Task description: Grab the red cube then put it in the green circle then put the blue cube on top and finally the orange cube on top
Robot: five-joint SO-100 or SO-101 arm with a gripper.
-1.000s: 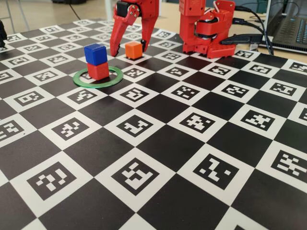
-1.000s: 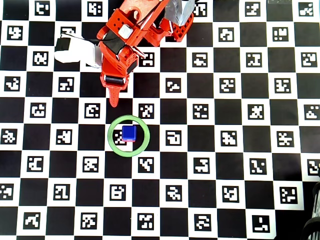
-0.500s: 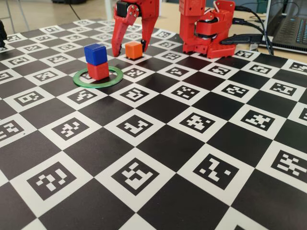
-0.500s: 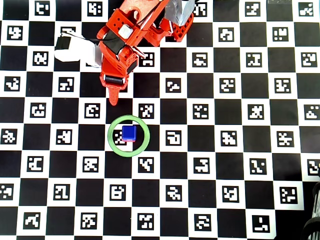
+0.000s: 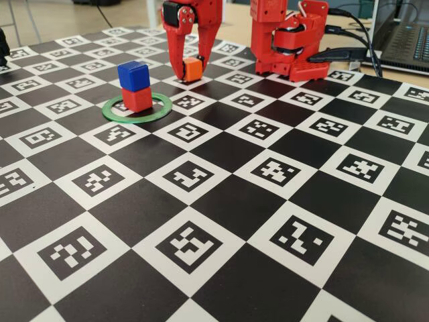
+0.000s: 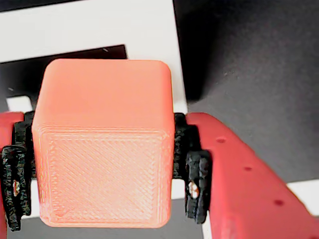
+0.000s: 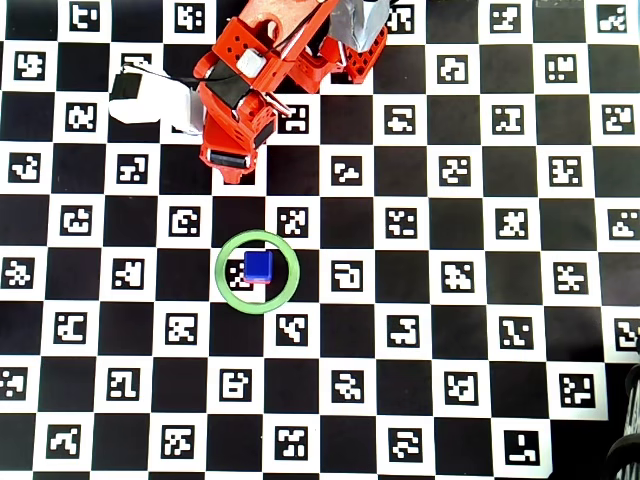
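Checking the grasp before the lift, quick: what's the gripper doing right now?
Gripper: closed on the orange cube, fingers against both its sides in the wrist view.

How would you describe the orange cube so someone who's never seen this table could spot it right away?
Start at the red robot arm at the far edge of the checkered marker board in the fixed view. Its gripper reaches down to the board, and the orange cube sits between its fingers. The blue cube and red cube are stacked in the green circle; the orange one is alone outside it.
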